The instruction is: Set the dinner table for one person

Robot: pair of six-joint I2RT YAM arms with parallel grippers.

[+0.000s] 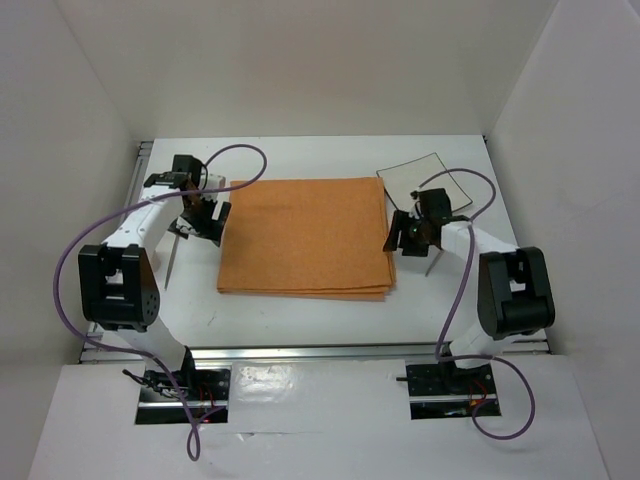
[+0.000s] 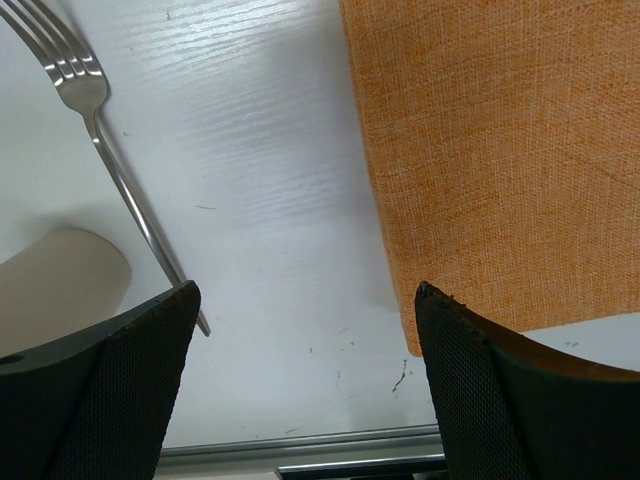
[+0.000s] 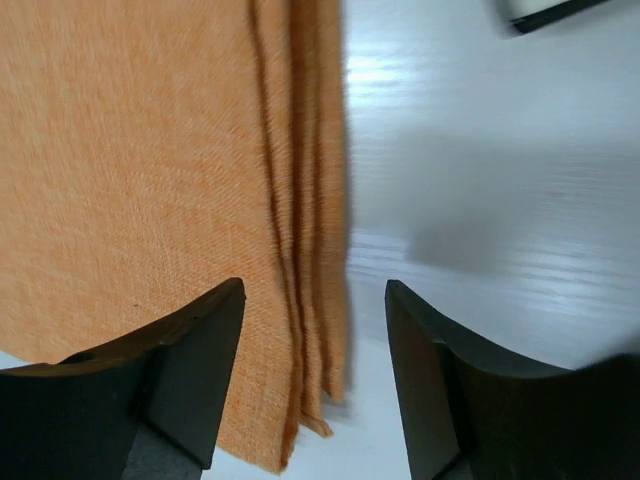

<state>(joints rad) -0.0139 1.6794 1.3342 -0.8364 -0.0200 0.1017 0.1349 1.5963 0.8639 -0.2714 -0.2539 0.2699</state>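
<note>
Filling most of the top view, the white worktop [image 1: 300, 320] carries the whole setting. An orange cloth [image 1: 305, 237] lies folded at frame centre, seemingly as the placemat that fixes where everything else goes. The plate [image 1: 415, 175] sits at upper right, just beyond the cloth's corner, so it is probably not yet in place. The left claw [image 2: 305, 290] hangs open and empty by the cloth's left edge, and the right claw [image 3: 315, 285] open and empty at its right edge, each serving its own side. The fork [image 2: 130, 184] lies flat left of the cloth, clear of it. A thin utensil [image 1: 433, 263], too small to name, lies on the right.
</note>
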